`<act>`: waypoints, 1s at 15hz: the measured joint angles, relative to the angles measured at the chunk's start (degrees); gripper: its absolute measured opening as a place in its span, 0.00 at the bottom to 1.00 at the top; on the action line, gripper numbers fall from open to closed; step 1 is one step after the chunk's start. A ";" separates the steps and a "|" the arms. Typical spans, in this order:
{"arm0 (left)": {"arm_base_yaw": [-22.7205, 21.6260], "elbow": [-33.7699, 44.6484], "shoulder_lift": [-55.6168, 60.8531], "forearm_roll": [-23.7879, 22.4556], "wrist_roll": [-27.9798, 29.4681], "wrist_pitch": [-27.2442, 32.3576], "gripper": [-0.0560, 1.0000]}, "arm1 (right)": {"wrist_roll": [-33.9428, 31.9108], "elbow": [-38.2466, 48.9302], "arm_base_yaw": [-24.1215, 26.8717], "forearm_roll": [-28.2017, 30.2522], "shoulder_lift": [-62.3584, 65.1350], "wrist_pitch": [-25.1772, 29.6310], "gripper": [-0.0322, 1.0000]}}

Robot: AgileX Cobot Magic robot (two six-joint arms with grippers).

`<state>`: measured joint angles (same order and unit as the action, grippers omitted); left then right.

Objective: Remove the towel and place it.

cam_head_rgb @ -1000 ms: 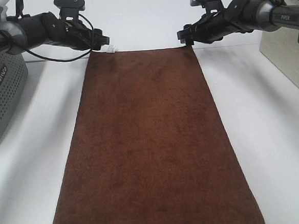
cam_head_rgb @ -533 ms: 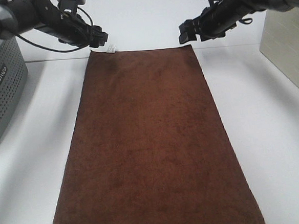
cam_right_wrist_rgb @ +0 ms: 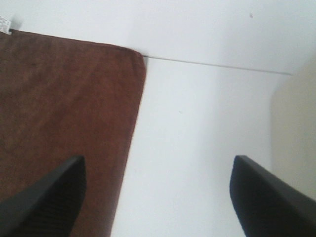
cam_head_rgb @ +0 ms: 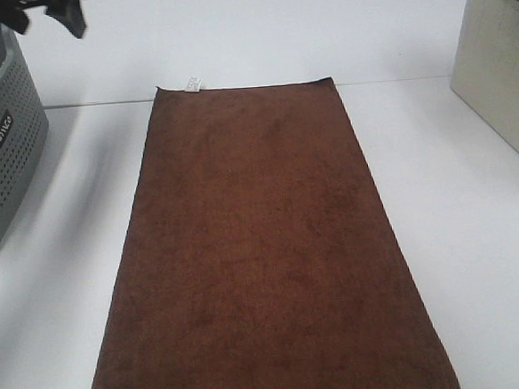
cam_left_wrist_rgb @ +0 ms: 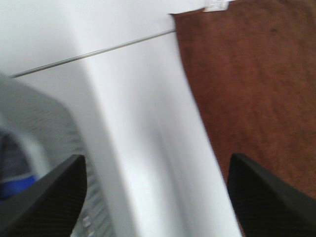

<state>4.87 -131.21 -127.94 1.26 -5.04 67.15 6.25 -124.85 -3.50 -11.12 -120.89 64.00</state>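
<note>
We judge the placing step done: the towel (cam_head_rgb: pixel 264 256) lies flat along the middle of the desk (cam_head_rgb: pixel 476 233), between the grey basket (cam_head_rgb: pixel 2 150) and a beige box (cam_head_rgb: pixel 500 62), and our left gripper (cam_left_wrist_rgb: pixel 155 197) and right gripper (cam_right_wrist_rgb: pixel 158 197) are drawing up and away to the sides, jaws wide and holding nothing, so what remains is to finish retracting.

A white bench (cam_head_rgb: pixel 476 233) fills the scene, evenly lit with soft shadows. Its far edge meets a plain white wall (cam_head_rgb: pixel 257 34) along a thin straight seam. A grey perforated basket (cam_head_rgb: pixel 4 168) stands at the left edge, and a beige box (cam_head_rgb: pixel 500 71) at the right.
</note>
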 joint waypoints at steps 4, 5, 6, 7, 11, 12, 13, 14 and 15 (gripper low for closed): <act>-7.39 1.95 7.45 -0.92 1.89 2.06 0.85 | -0.92 2.12 2.23 4.87 6.02 5.16 0.81; -8.88 5.21 10.43 -0.92 2.12 2.06 0.86 | -1.20 5.10 2.23 5.21 8.14 5.10 0.82; -10.14 9.68 13.81 -0.92 2.06 2.06 0.86 | -1.60 10.08 2.23 5.44 11.46 5.16 0.82; -11.29 15.47 17.99 -0.92 1.78 2.06 0.86 | -1.89 15.64 2.23 5.61 16.04 5.16 0.82; -13.69 41.88 39.19 -0.92 1.60 -5.10 0.86 | -3.04 38.50 2.23 5.27 38.56 4.30 0.82; -13.69 49.05 46.70 -0.92 1.60 -7.68 0.86 | -4.18 44.06 2.23 5.21 45.38 4.01 0.82; -13.69 55.18 53.00 -0.92 1.66 -9.80 0.86 | -5.16 48.70 2.23 5.21 51.62 3.90 0.82; -13.69 60.16 59.36 -0.92 2.06 -11.06 0.85 | -5.44 53.29 2.23 5.21 57.52 3.61 0.82; -13.69 64.63 64.34 -0.92 2.46 -11.75 0.85 | -5.56 58.27 2.23 5.21 63.94 3.38 0.82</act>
<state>-8.82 -66.58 -63.60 0.34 -2.58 55.41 0.69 -66.58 -1.26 -5.90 -56.95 67.38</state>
